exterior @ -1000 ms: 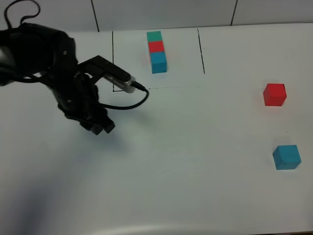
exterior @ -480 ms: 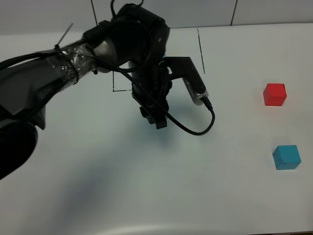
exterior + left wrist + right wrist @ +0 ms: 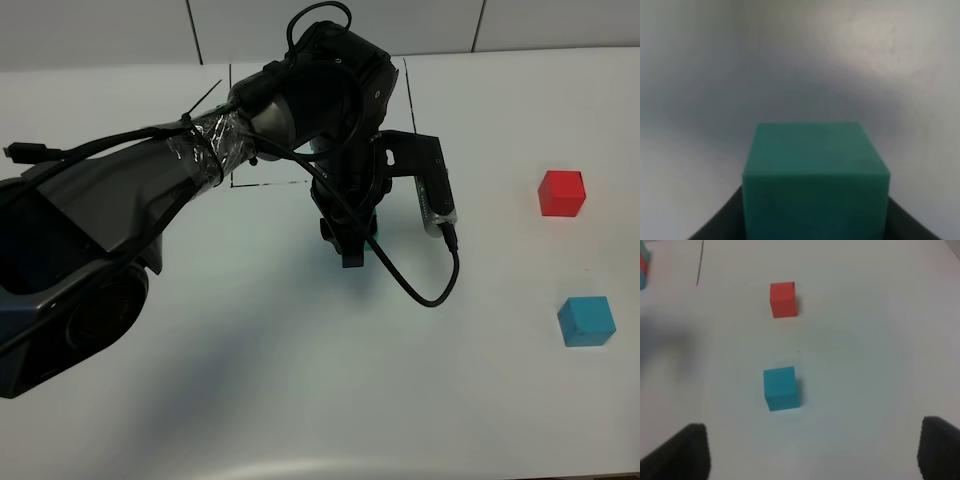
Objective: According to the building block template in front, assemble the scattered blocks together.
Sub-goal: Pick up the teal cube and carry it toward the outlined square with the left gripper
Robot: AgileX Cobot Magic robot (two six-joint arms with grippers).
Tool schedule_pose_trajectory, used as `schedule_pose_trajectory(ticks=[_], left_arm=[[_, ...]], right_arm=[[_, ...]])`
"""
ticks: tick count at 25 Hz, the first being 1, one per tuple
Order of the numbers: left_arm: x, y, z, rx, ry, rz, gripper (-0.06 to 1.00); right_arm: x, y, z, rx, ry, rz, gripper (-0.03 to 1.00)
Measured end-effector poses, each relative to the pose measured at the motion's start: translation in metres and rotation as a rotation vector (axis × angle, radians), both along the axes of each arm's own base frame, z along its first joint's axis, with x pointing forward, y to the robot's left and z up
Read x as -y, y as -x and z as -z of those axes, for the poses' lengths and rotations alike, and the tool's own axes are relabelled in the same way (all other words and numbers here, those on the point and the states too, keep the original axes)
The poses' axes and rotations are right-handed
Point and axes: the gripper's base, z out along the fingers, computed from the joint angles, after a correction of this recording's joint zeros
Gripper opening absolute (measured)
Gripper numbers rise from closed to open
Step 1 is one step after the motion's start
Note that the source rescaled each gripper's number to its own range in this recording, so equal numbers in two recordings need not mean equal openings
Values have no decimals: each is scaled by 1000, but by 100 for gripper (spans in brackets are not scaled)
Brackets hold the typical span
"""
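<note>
My left gripper (image 3: 350, 248) reaches over the middle of the table and is shut on the teal-green cube (image 3: 815, 165), which fills the left wrist view between the dark fingers (image 3: 722, 222). Only a sliver of green (image 3: 372, 242) shows in the exterior view. The red cube (image 3: 561, 193) and the blue cube (image 3: 586, 321) lie apart at the right; both also show in the right wrist view, red (image 3: 783, 300) and blue (image 3: 781, 388). My right gripper (image 3: 815, 460) is open and empty, short of the blue cube. The template row is hidden behind my left arm; its edge shows (image 3: 642, 265).
The drawn black frame (image 3: 231, 120) shows on either side of my left arm at the back of the white table (image 3: 300, 400). The left arm's cable (image 3: 430, 295) loops down toward the table just right of the gripper.
My left arm has swept from the left side of the table to the middle. It now covers the template row, which showed one second ago. The red and blue cubes have not moved.
</note>
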Motion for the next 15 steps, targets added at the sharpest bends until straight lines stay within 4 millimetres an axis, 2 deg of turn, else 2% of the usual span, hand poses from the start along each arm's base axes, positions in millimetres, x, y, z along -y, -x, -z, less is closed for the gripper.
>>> schedule_pose_trajectory(ticks=[10, 15], left_arm=[[3, -4, 31, -27, -25, -6, 0], [4, -4, 37, -25, -21, -35, 0]], right_arm=[[0, 0, 0, 0, 0, 0, 71], [0, 0, 0, 0, 0, 0, 71]])
